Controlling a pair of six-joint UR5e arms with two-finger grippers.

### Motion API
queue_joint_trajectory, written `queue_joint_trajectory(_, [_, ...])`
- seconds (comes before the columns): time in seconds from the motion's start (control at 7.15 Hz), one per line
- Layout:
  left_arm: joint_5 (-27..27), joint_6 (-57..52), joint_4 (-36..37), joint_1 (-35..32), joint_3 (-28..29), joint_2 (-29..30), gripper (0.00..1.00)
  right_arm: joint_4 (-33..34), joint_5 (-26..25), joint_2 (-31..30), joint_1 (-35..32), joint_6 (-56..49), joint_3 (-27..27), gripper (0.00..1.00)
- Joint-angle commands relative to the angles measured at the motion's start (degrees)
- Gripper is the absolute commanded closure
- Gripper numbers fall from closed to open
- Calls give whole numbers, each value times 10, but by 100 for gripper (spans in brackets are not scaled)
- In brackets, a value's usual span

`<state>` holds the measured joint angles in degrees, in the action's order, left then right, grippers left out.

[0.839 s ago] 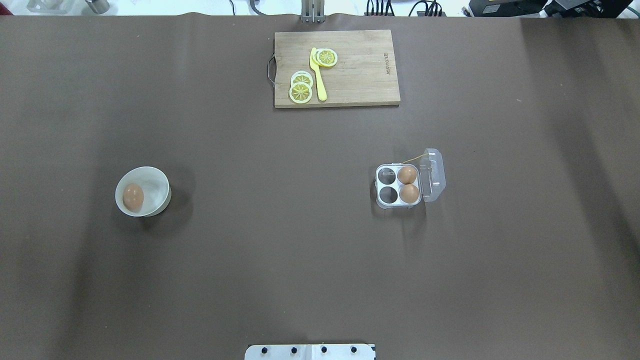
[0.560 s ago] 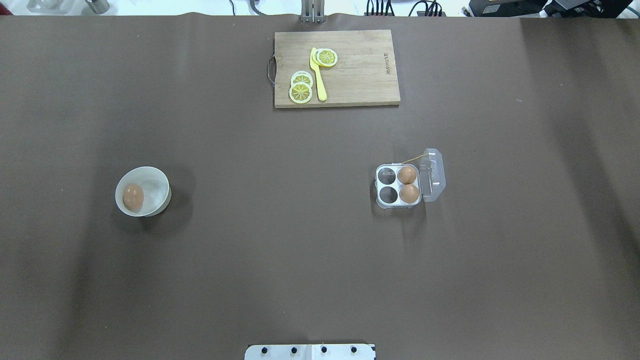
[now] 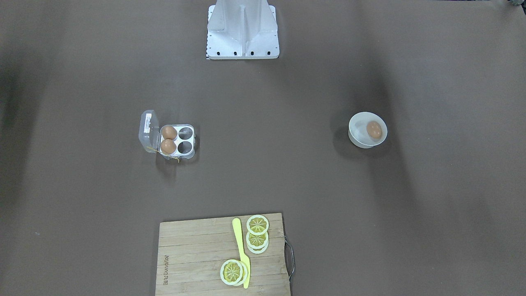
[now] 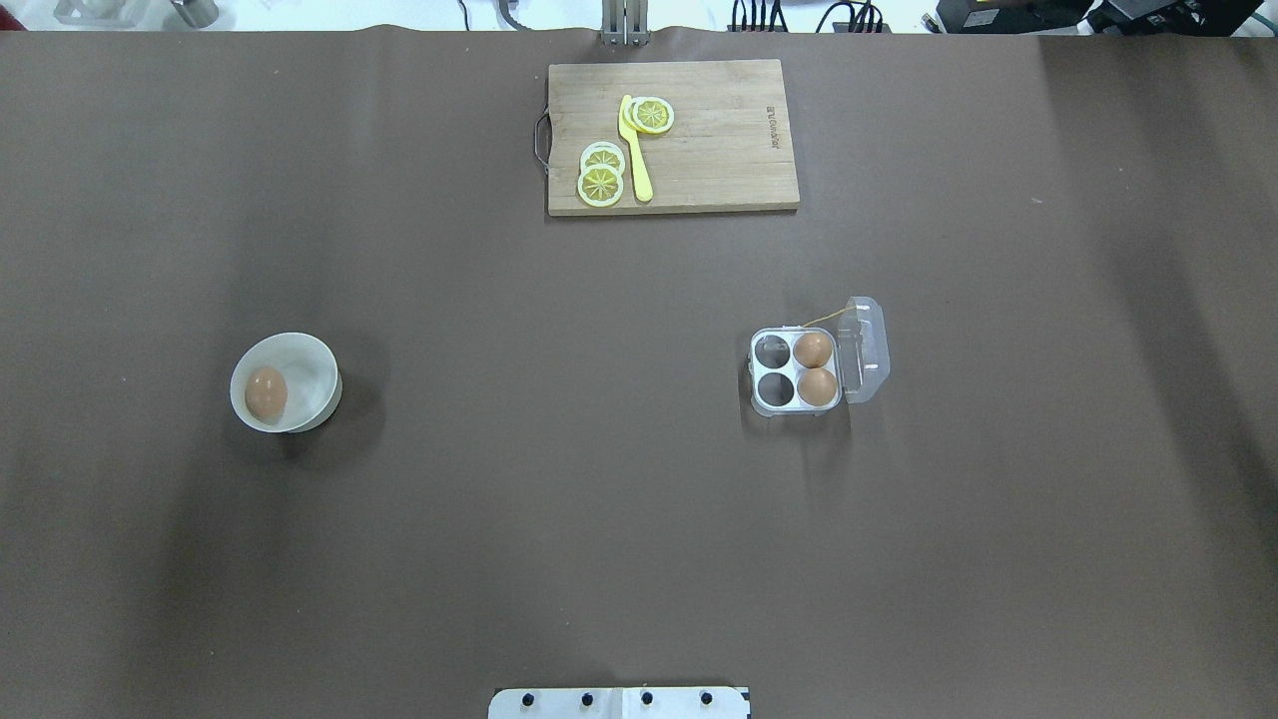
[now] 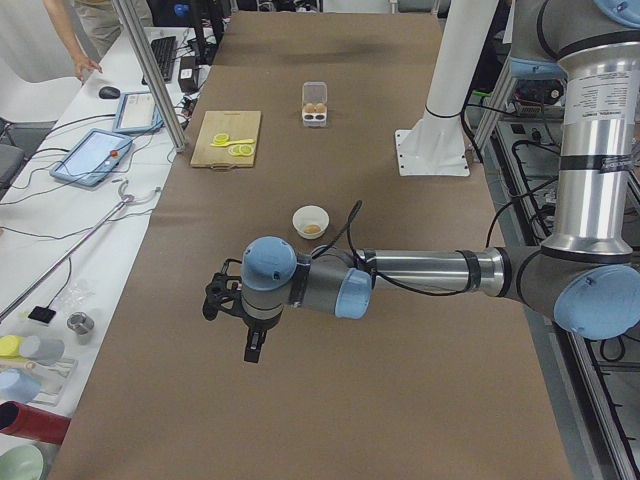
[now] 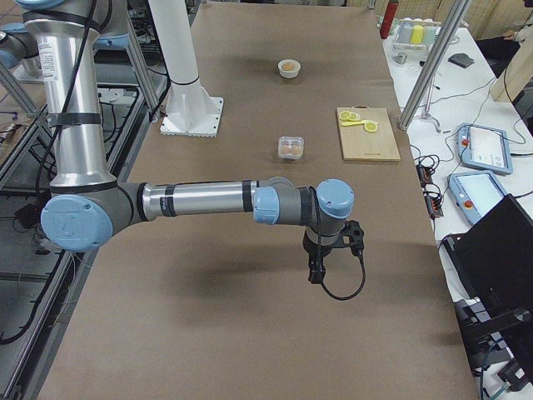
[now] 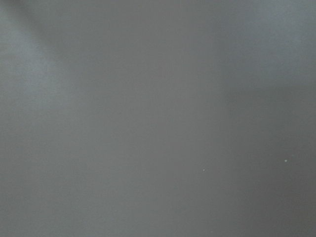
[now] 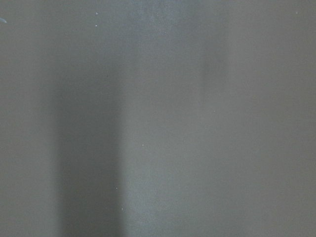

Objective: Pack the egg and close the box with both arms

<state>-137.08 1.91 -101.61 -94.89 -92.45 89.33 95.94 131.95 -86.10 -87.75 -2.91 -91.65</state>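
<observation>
Nothing on the counter has moved in the last moments, so we judge packing not yet begun.
The egg lies in the white bowl on our left, well apart from the box, whose lid stands open over two filled and two empty cups. Our left end effector and right end effector hang over bare counter; we cannot tell how wide either is. The cutting board sits far off, and nothing lies between bowl and box.

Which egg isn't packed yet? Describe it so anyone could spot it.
From the wooden cutting board at the far edge, look nearer and left to the white bowl. The egg lies alone inside it; the other two sit in the clear box.
</observation>
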Motion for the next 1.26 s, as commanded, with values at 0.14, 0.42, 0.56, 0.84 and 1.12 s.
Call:
queue_joint_trajectory(0.14, [-3, 97, 1, 38, -32, 22, 2, 0, 1, -1, 0, -1, 0, 0])
queue_joint_trajectory(0.42, [-3, 156, -2, 84, -32, 52, 2, 0, 1, 0, 0, 0, 1, 0])
queue_joint_trajectory(0.56, [-1, 175, -3, 103, -32, 64, 2, 0, 1, 0, 0, 0, 2, 0])
queue_joint_trajectory(0.84, [5, 269, -55, 156, -40, 67, 2, 0, 1, 0, 0, 0, 3, 0])
queue_joint_trajectory(1.12, [47, 383, -132, 230, -41, 68, 2, 0, 0, 2, 0, 0, 5, 0])
